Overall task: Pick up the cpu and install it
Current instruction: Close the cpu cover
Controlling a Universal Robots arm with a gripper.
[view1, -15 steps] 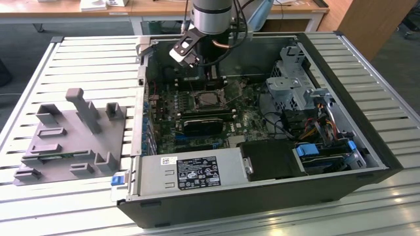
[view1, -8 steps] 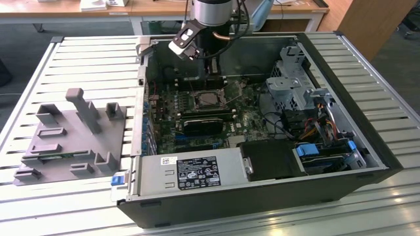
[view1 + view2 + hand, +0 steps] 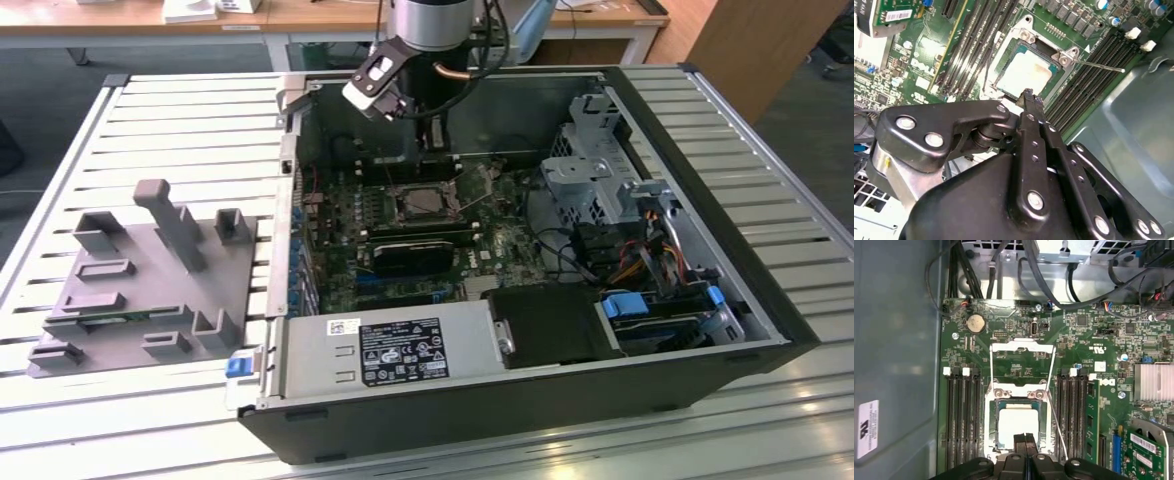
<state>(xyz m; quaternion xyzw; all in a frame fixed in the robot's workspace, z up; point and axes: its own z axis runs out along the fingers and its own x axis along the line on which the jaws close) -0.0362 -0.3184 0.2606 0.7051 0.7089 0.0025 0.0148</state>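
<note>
The cpu [image 3: 1016,422], a silvery square chip, lies flat in the motherboard socket [image 3: 991,425] inside the open computer case [image 3: 747,300]. It also shows in the second wrist view as the cpu [image 3: 1026,75] and in the exterior view as the cpu [image 3: 424,203]. My gripper [image 3: 1025,438] hangs just above the chip's near edge, its black fingers pressed together with nothing between them. From the side, the gripper [image 3: 1029,95] tips sit over the socket's rim. The gripper [image 3: 434,160] is at the back of the case. The socket's metal load plate [image 3: 1023,346] lies folded open.
Memory slots [image 3: 961,415] flank the socket, with a thin retention lever [image 3: 1056,425] beside it. A grey plastic fixture [image 3: 140,280] stands on the slatted table at the exterior view's left. The power supply [image 3: 387,350], drive cage [image 3: 601,150] and cables [image 3: 641,250] crowd the case.
</note>
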